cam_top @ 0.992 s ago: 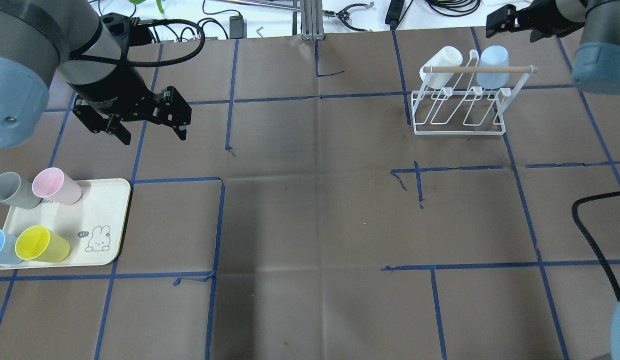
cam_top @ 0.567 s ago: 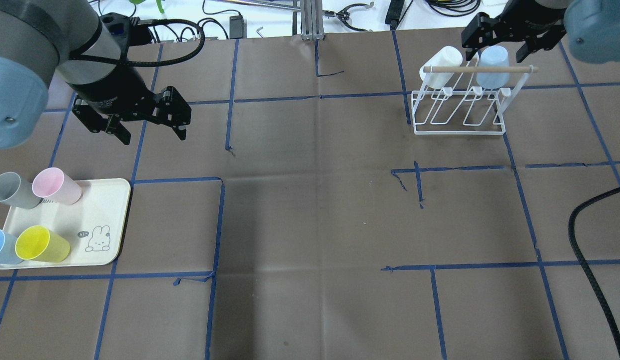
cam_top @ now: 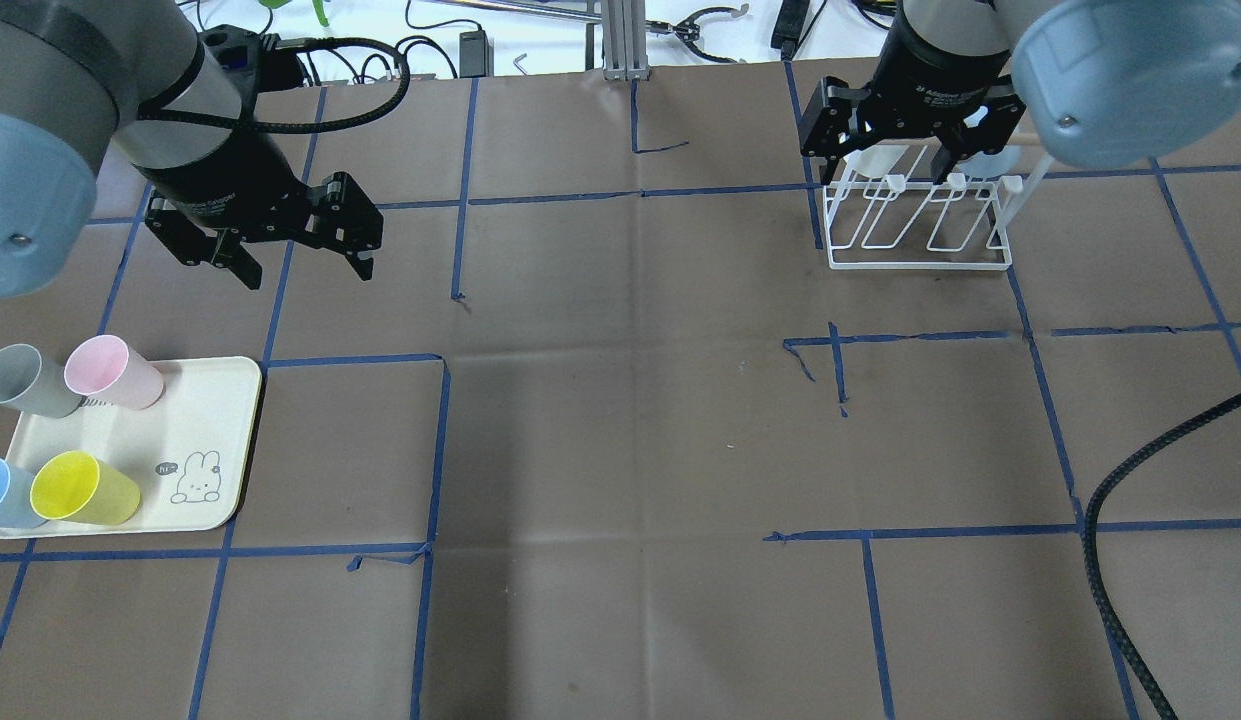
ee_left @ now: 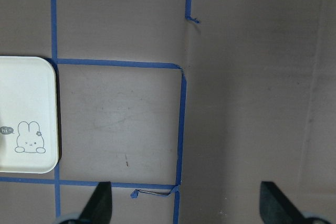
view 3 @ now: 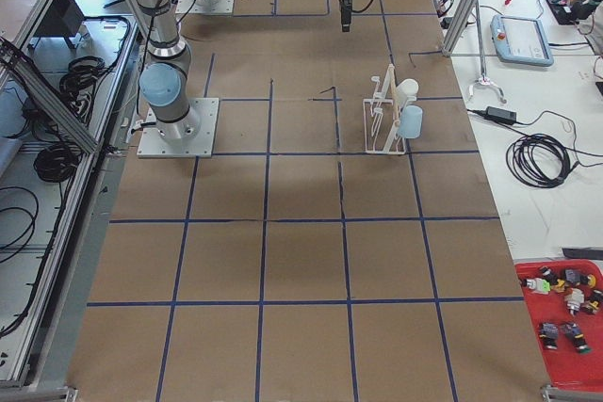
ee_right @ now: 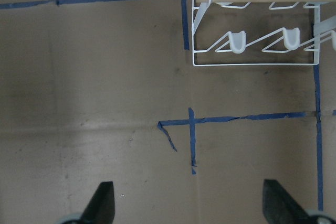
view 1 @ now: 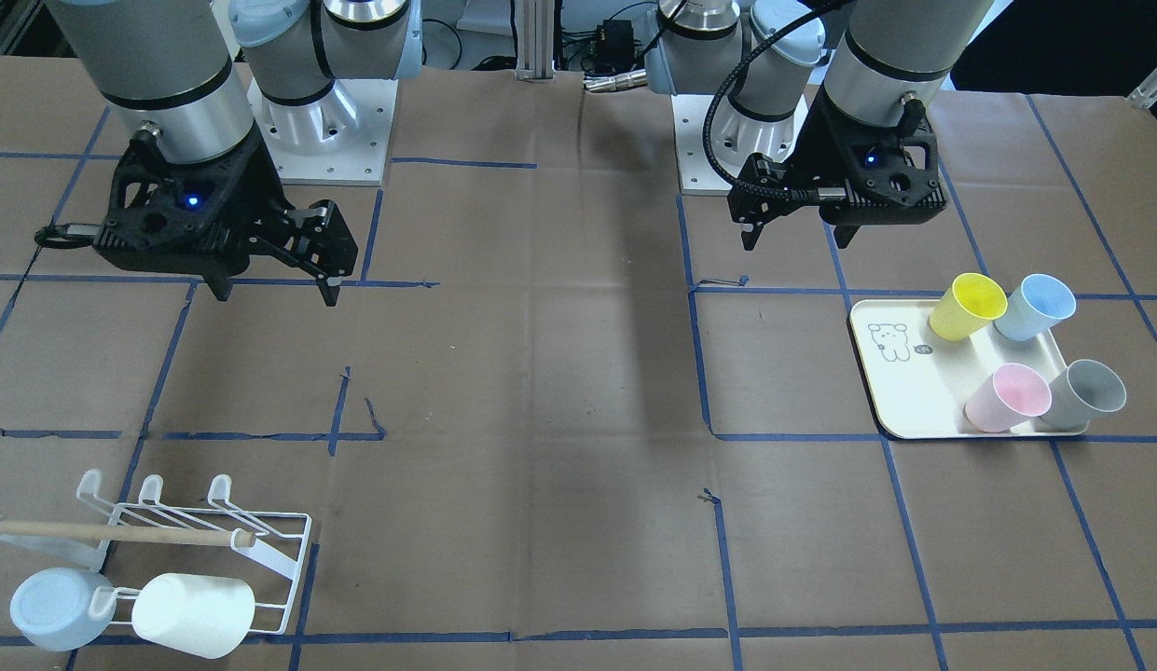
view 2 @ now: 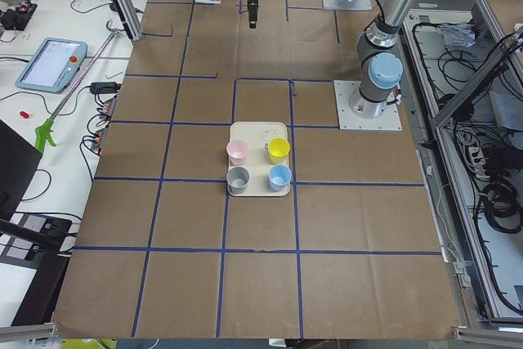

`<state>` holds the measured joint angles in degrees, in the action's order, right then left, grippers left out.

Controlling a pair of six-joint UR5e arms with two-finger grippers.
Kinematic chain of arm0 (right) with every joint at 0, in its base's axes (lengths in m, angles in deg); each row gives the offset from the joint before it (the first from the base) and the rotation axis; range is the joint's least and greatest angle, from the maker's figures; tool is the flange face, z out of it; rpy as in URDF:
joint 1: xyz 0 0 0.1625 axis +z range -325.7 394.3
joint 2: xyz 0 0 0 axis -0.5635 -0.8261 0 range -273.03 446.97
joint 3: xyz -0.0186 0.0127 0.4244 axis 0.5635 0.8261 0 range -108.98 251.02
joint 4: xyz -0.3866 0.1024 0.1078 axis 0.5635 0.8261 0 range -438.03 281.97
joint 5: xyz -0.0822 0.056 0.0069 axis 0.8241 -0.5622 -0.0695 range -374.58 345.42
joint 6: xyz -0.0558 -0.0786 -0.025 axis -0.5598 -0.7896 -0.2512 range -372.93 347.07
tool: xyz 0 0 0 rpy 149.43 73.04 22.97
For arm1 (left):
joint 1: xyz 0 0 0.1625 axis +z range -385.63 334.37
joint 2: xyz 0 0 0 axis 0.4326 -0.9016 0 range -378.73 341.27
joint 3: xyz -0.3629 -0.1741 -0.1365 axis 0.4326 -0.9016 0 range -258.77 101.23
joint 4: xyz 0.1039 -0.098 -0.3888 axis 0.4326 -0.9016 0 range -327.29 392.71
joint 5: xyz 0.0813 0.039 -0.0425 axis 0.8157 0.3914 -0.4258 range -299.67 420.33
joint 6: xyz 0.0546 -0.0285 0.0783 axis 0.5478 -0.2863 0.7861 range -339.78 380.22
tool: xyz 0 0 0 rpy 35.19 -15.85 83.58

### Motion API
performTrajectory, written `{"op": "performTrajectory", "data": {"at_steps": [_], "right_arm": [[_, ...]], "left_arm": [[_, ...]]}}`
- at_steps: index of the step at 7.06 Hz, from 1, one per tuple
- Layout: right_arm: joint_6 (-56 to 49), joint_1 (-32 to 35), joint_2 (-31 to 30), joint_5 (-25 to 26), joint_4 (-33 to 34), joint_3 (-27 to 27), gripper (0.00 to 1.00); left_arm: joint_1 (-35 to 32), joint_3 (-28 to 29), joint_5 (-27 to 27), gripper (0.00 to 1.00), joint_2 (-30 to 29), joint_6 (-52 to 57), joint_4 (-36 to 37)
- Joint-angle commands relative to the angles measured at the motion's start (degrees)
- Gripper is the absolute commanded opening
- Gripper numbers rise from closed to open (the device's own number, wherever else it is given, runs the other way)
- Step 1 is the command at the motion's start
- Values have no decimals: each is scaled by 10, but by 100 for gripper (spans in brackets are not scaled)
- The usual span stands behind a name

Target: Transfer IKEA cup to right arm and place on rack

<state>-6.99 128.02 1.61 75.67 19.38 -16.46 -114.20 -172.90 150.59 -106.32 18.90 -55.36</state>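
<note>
On the counter (cam_top: 620, 450), the tray (cam_top: 210, 420) holding four cups (cam_top: 85, 488) sits near the robot's left. The rack (cam_top: 920, 266) stands far right, with two cups (view 1: 194, 615) on it.

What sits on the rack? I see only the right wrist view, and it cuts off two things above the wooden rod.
Observer: Two cups sit on the prongs of the rack, on the side away from the robot: a white cup and a pale blue cup.
Operator: Does the left hand hold a cup?
Observer: No. The left hand is open and empty, above bare table.
Operator: Where are the other cups?
Observer: Four stand upright on the tray: a yellow cup, a second blue cup, a pink cup and a grey cup.
</note>
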Motion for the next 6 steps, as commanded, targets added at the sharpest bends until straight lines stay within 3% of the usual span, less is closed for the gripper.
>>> {"op": "performTrajectory", "data": {"at_steps": [1,6], "right_arm": [[1,6,-26,-2,-42,-6,100],[0,5,-40,-25,-45,-18,100]], "left_arm": [[0,0,0,100,0,0,0],[0,0,0,100,0,1,0]]}}
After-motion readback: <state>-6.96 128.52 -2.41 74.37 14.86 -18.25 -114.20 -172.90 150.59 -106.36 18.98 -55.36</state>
